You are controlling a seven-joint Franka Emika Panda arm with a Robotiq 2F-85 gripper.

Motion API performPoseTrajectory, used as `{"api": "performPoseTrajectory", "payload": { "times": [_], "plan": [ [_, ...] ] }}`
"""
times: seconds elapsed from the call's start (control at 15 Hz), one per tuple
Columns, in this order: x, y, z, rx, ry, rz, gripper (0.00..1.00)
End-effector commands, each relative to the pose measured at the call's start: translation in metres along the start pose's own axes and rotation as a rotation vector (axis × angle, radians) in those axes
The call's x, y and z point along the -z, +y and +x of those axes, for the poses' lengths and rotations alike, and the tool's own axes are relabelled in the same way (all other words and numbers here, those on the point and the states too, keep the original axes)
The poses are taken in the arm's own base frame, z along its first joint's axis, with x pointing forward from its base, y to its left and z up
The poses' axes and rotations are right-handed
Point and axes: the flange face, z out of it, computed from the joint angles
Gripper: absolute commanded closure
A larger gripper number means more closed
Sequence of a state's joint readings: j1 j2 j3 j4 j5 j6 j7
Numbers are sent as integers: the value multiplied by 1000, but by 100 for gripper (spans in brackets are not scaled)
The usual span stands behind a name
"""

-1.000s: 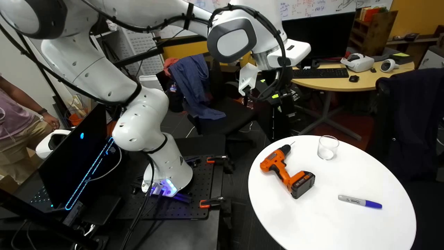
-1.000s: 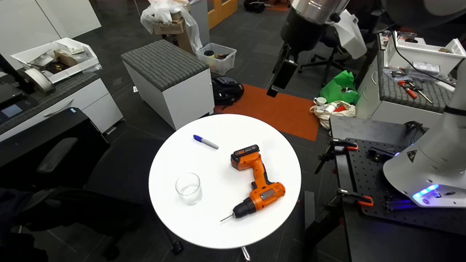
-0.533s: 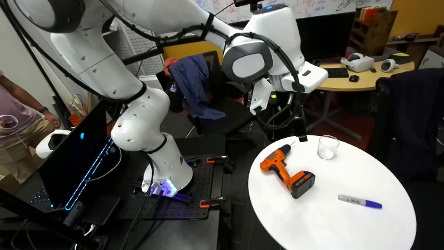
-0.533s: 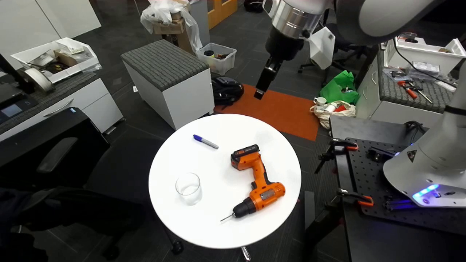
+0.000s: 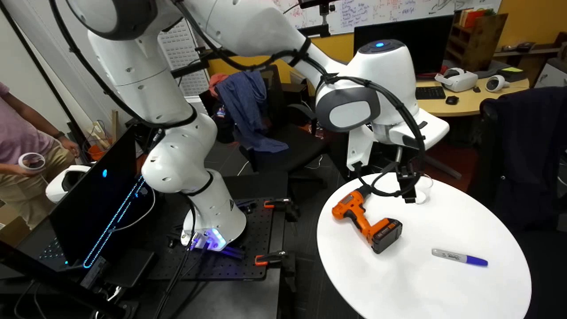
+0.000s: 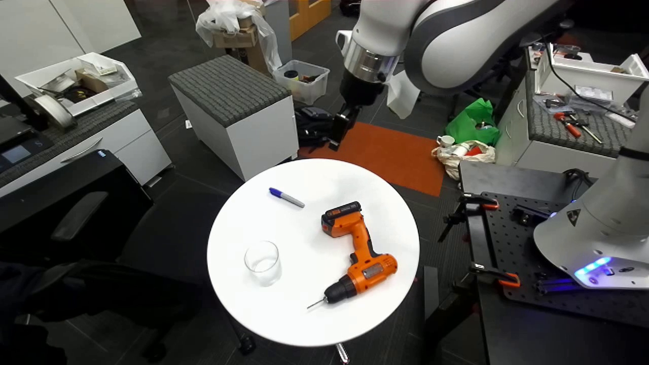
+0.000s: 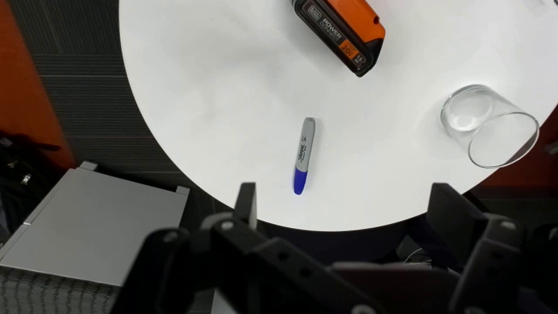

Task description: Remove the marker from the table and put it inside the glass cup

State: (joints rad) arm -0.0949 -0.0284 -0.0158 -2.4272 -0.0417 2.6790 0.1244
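The grey-white marker with a blue-purple cap lies flat on the table in both exterior views (image 5: 460,257) (image 6: 287,197) and in the wrist view (image 7: 305,150). The round white table shows in all views (image 5: 443,292) (image 6: 299,319) (image 7: 205,109). The clear glass cup stands upright on it (image 6: 262,263) (image 7: 488,126); in an exterior view the gripper partly hides the cup (image 5: 424,191). My gripper (image 5: 409,198) (image 6: 334,145) (image 7: 342,192) is open and empty, above table height and apart from the marker. In the wrist view the marker's cap lies just beyond the fingertips, nearer the left finger.
An orange-and-black power drill (image 5: 363,217) (image 6: 361,248) (image 7: 344,37) lies on the table on the robot's side. A dark chair (image 6: 96,213) stands at the table's far side. A grey cabinet (image 6: 238,111) stands close to the table's edge.
The arm has reached out and lowered towards the table. The gripper has moved right and down in an exterior view, and left and slightly down in an exterior view. Marker, cup and drill have not moved.
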Motion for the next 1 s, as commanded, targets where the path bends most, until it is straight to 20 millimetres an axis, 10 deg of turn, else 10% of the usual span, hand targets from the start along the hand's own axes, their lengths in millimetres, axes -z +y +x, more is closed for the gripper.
{"api": "performPoseTrajectory", "payload": {
  "times": [0.0,0.93],
  "plan": [
    [-35,-3,28,1,1,-5,0],
    [-152,-13,78,-44,-98,16,0]
  ]
}}
